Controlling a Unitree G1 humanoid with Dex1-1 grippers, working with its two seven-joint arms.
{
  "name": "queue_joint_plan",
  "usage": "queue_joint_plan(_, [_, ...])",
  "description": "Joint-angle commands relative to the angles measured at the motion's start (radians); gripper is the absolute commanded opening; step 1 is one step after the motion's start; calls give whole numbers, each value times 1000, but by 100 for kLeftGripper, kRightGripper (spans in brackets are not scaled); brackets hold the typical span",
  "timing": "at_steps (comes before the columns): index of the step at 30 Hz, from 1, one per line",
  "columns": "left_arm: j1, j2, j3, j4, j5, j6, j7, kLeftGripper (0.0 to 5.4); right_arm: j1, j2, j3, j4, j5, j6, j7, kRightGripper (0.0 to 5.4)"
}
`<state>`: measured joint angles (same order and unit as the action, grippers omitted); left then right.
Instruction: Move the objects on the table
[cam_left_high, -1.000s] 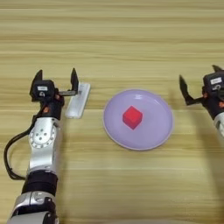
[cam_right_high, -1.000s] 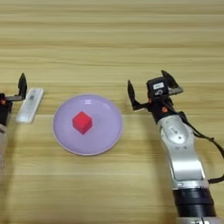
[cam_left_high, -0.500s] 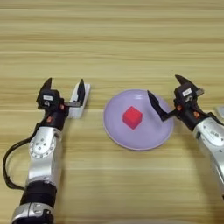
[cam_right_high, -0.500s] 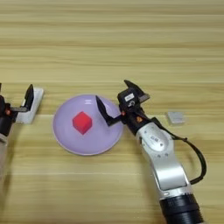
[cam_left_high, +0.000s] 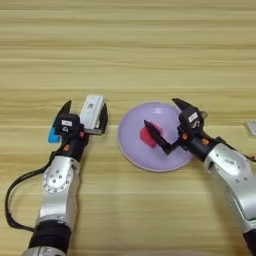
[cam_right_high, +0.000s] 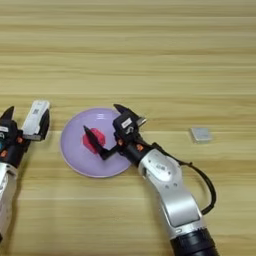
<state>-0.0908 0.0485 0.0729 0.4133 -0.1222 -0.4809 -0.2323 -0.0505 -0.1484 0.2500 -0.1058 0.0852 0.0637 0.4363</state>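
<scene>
Right gripper (cam_right_high: 106, 131) reaches over the plate (cam_right_high: 75, 162) with its two black fingers spread apart; one tip sits just beside the red cube (cam_right_high: 94, 140), the other hangs over the plate's far rim. The cube lies on the plate, near its centre, not yet clamped.

Left gripper (cam_left_high: 84, 116) stands at the plate's left with its fingers also apart, the stick (cam_left_high: 92, 111) lying between them near the right finger; whether a finger touches it cannot be told. A grey block (cam_right_high: 201, 134) rests on the table (cam_right_high: 150, 50) well to the right of the plate, apart from both arms.

Judging from this pose, the risk is at the cube: the near finger is so close that closing off-centre could push it along the smooth plate instead of gripping it. A low fingertip could also catch the rim and shift or tip the plate. On the left, an uneven close could twist the stick away.
</scene>
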Motion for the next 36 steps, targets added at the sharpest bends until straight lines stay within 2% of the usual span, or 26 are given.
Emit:
queue_joint_plan(1, [21, -15, -19, -14, 23, 20, 18, 538, -3, 11, 18, 45, 7, -21, 23, 540])
queue_joint_plan(17, [32, -29, -39, -15, 44, 20, 48, 538, -44, 35, 34, 219, -24, -82, 36, 540])
queue_joint_plan(36, [33, -30, -45, -13, 45, 19, 60, 538, -61, 46, 42, 296, -46, -111, 27, 540])
